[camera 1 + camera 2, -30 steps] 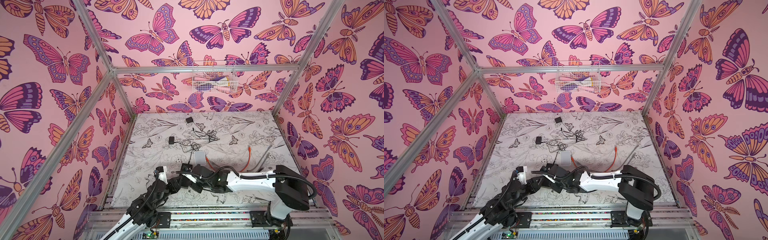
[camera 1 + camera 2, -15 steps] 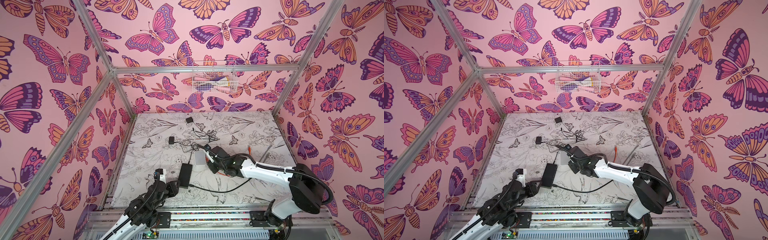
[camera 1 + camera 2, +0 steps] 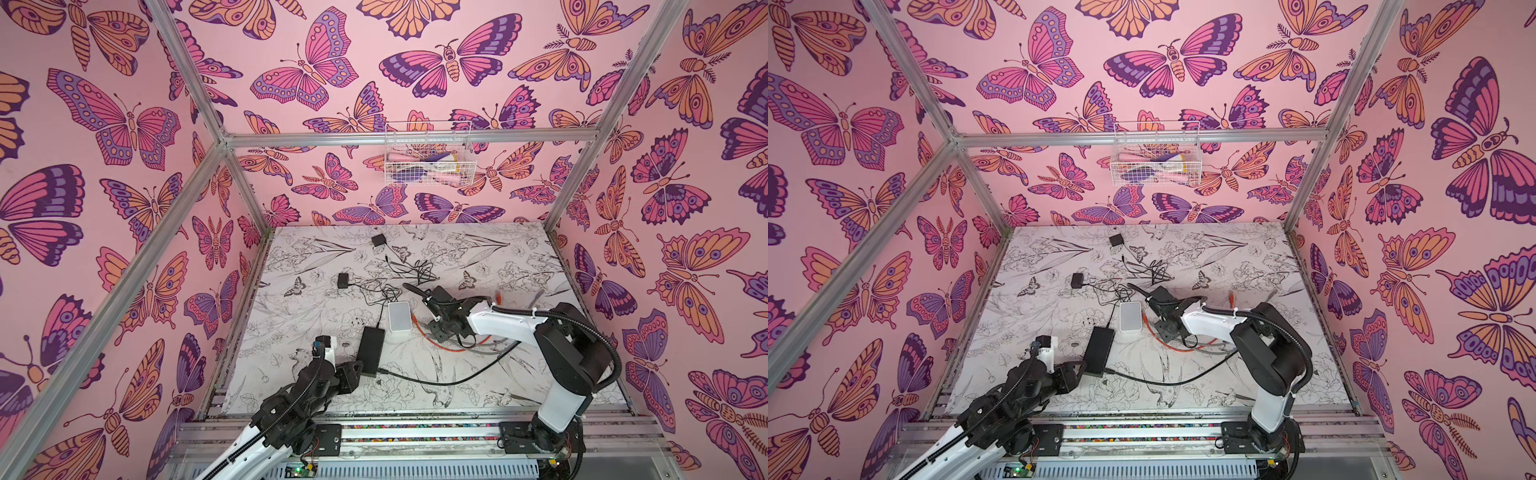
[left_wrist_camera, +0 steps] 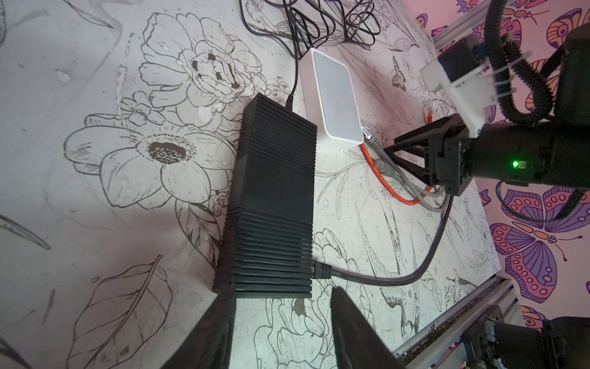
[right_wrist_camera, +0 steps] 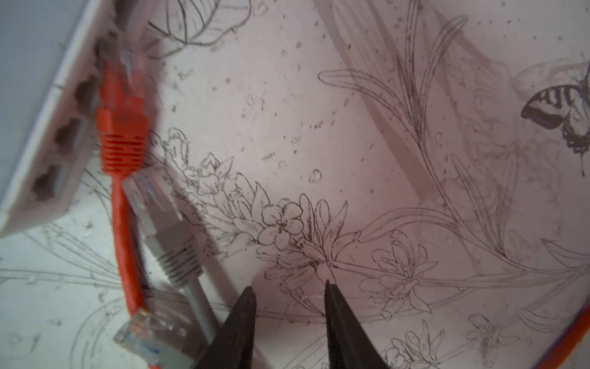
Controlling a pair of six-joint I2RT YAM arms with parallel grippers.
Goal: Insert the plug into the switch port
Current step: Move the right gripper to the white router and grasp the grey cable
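Wide open and empty: left pincer (image 4: pixel 281 303), fingertips at the near end of the black switch (image 4: pixel 274 198). One finger is at the switch's corner, contact unclear. Part open with a narrow gap and nothing in it: right pincer (image 5: pixel 289 284), close over the desk (image 4: pixel 95 239) off the switch's far end, just beside loose plugs.

The switch is a flat matte slab, ribbed at both ends with a smooth middle band. A dark plug (image 4: pixel 322 271) sits in the switch's side by the left pincer, its thick dark cable (image 4: pixel 399 278) curving away.

A white box (image 4: pixel 335 99), smooth with rounded corners, lies just beside the switch's far corner. Past it lie an orange plug (image 5: pixel 123 134) with a ribbed boot and a grey plug (image 5: pixel 153 198) with a clear tip. The desk sheet is white with black line-drawn flowers.
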